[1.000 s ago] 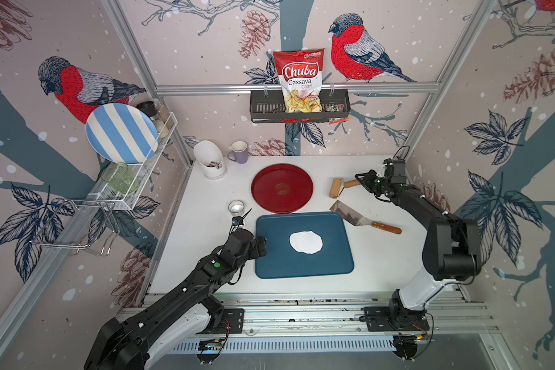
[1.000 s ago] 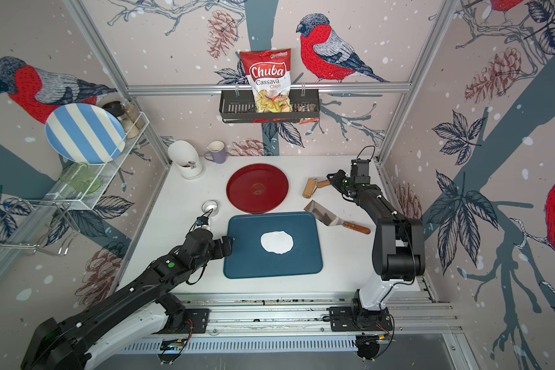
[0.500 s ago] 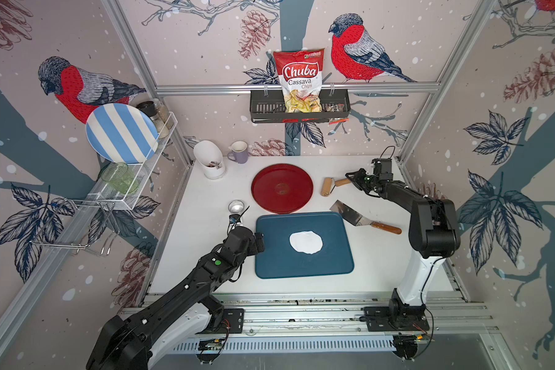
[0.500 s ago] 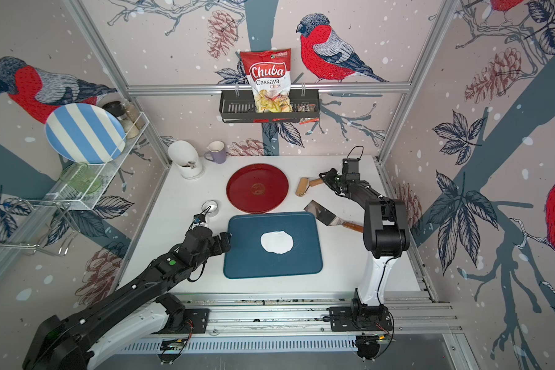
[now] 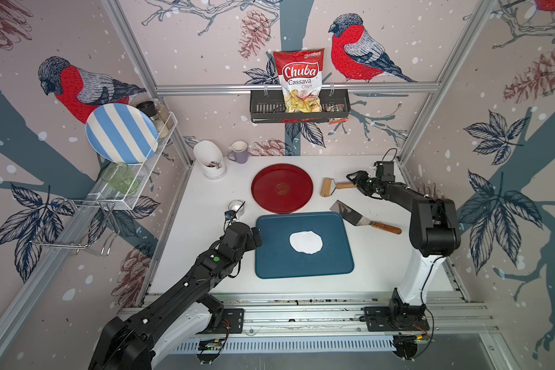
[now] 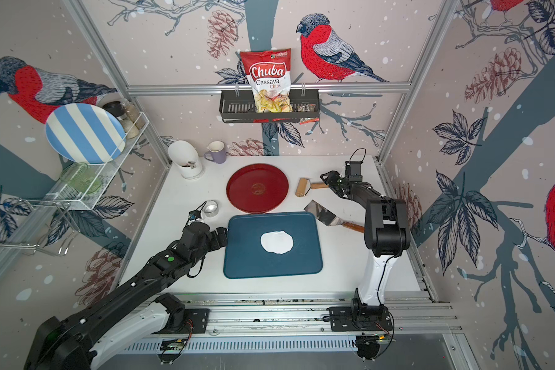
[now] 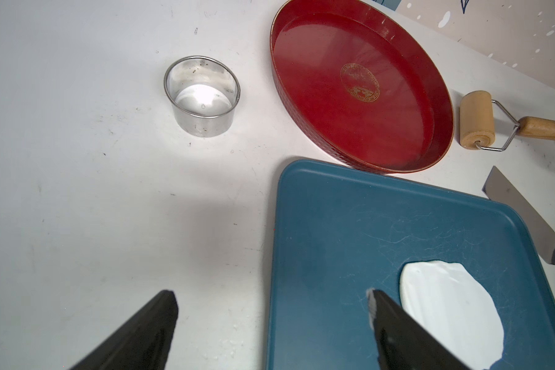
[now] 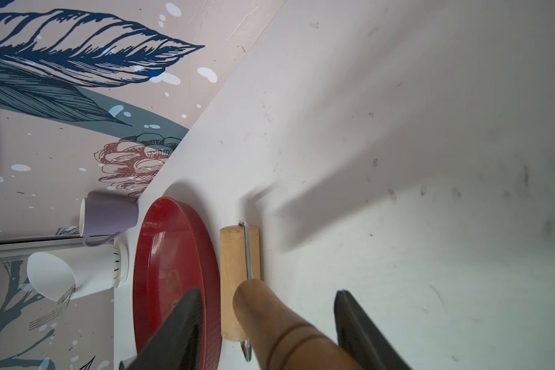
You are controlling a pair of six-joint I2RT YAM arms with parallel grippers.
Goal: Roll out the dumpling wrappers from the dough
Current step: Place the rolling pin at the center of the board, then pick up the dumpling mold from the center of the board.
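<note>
The dough (image 5: 305,242) (image 6: 276,242) lies as a thin, flat white sheet on the blue tray (image 5: 276,262) (image 7: 334,224). No dumpling wrappers are in view. My left gripper (image 5: 256,235) (image 7: 270,294) is open and empty, low over the tray's left edge. The wooden roller (image 5: 327,187) (image 8: 237,253) rests on the table beside the red plate (image 5: 282,188). My right gripper (image 5: 354,184) (image 8: 268,293) is open, one finger either side of the roller's handle (image 8: 269,320), with gaps showing.
A metal ring cutter (image 5: 236,206) (image 7: 202,96) stands left of the red plate. A spatula (image 5: 350,213) lies right of the tray. A white utensil holder (image 5: 210,160) and a purple mug (image 5: 239,153) stand at the back wall.
The right arm carried the roller slightly left toward the red plate, and its jaws have opened off the handle. The left arm has barely moved.
</note>
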